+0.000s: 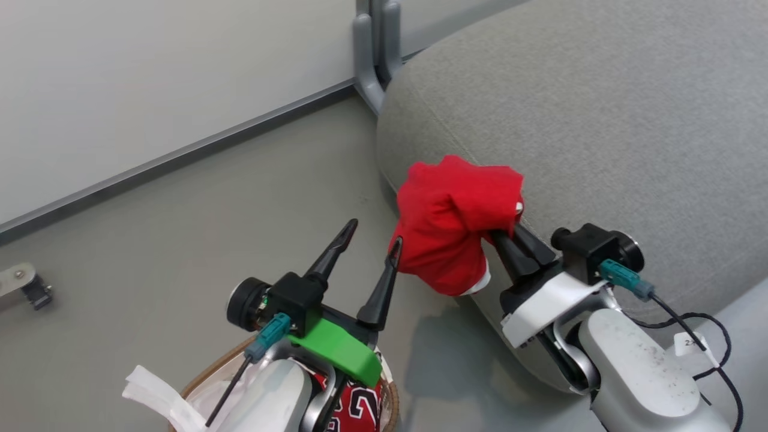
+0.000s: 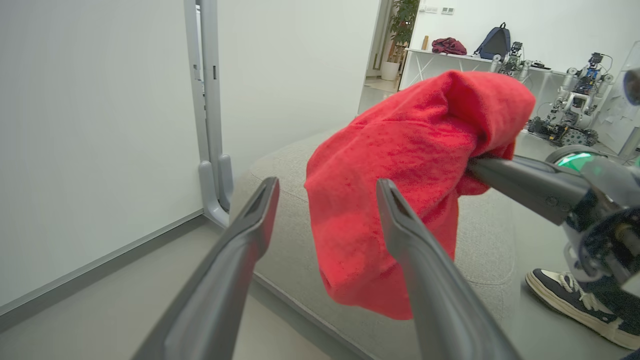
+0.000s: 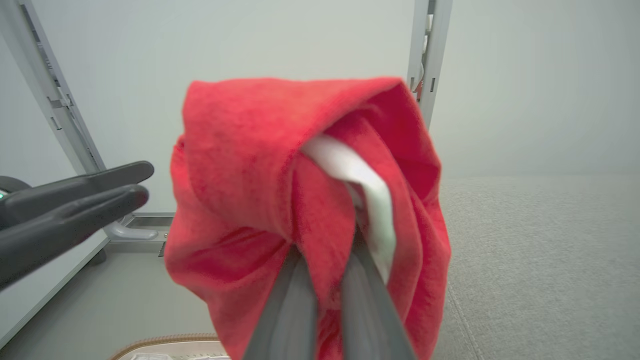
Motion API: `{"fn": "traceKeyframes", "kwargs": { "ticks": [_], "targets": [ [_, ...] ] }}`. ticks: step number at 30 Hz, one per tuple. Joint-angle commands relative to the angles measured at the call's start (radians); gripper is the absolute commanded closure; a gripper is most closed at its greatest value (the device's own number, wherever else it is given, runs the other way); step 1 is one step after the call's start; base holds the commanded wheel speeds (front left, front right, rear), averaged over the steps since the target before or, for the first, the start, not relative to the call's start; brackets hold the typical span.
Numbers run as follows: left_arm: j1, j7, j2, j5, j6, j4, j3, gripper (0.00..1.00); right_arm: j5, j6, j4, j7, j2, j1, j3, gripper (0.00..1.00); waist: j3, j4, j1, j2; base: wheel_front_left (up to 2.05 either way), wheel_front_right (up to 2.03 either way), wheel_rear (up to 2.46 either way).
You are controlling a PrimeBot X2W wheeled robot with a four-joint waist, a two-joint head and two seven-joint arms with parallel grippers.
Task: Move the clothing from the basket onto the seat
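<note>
Red cloth is bunched up in the air. It is the plain red top [image 1: 456, 222], and the right gripper [image 1: 509, 235] has its two dark fingers pinched tight on a fold of it. A bit of white trim [image 3: 360, 180] peeks out of the folds next to those fingers. The top hangs down by the rounded edge of the big grey seat [image 1: 600, 120]. It is lifted up and does not lie on the seat yet. Its low end is very near the seat's side, but I cannot tell if it touches.

The left gripper [image 1: 374, 231] is spread wide open and has nothing in it. One of its fingertips is just beside the hanging top. The other points out over the grey floor [image 1: 180, 228].

The basket [image 1: 207, 373] is low down, under the left arm. Its brown rim and white liner [image 1: 150, 390] show there. The red jersey [image 1: 354, 408] with the black and white numbers lies in the basket, partly hidden by the arm.

So I think the job is less than half done. One piece is out of the basket and almost at the seat, but it has to be put down and let go. Then the jersey has to be picked up and carried over too
</note>
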Motion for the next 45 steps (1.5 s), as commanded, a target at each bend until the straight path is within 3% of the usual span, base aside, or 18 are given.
{"fn": "traceKeyframes", "kwargs": {
  "ticks": [1, 11, 22, 31, 39, 44, 45],
  "targets": [
    [-0.021, -0.001, 0.008, 0.006, 0.0, 0.004, -0.019, 0.0, -0.013, -0.001, -0.017, -0.002, -0.004, 0.023, -0.028, 1.0, 0.044, -0.096, 0.0, -0.0001, 0.0, 0.0, 0.0],
    [-0.094, -0.001, 0.017, -0.025, 0.0, 0.031, -0.115, 0.0, -0.082, -0.001, -0.077, -0.002, -0.011, 0.077, -0.207, 1.0, 0.108, -0.111, 0.0, -0.0001, 0.0, 0.0, 0.0],
    [-0.096, -0.001, 0.092, -0.002, 0.0, 0.036, -0.094, 0.0, -0.149, -0.001, 0.133, -0.002, -0.084, -0.181, -0.361, 1.0, 0.256, -0.108, 0.0, -0.0001, 0.0, 0.0, 0.0],
    [-0.178, -0.001, 0.155, 0.011, 0.0, 0.013, -0.147, 0.0, -0.188, -0.001, 0.36, -0.002, -0.181, -0.435, -0.536, 1.0, 0.447, -0.022, 0.0, -0.0001, 0.0, 0.0, 0.0],
    [-0.25, -0.001, 0.194, 0.013, 0.0, -0.022, -0.169, 0.0, -0.215, -0.001, 0.487, -0.002, -0.261, -0.577, -0.661, 1.0, 0.584, 0.062, 0.0, -0.0001, 0.0, 0.0, 0.0],
    [-0.269, -0.001, 0.206, 0.017, 0.0, -0.041, -0.163, 0.0, -0.224, -0.001, 0.528, -0.002, -0.253, -0.616, -0.772, 1.0, 0.628, 0.104, 0.0, -0.0001, 0.0, 0.0, 0.0],
    [-0.273, -0.001, 0.207, 0.017, 0.0, -0.045, -0.161, 0.0, -0.232, -0.001, 0.537, -0.002, -0.251, -0.622, -0.797, 0.66, 0.634, 0.111, 0.0, -0.0001, 0.0, 0.0, 0.0]
  ]
}}
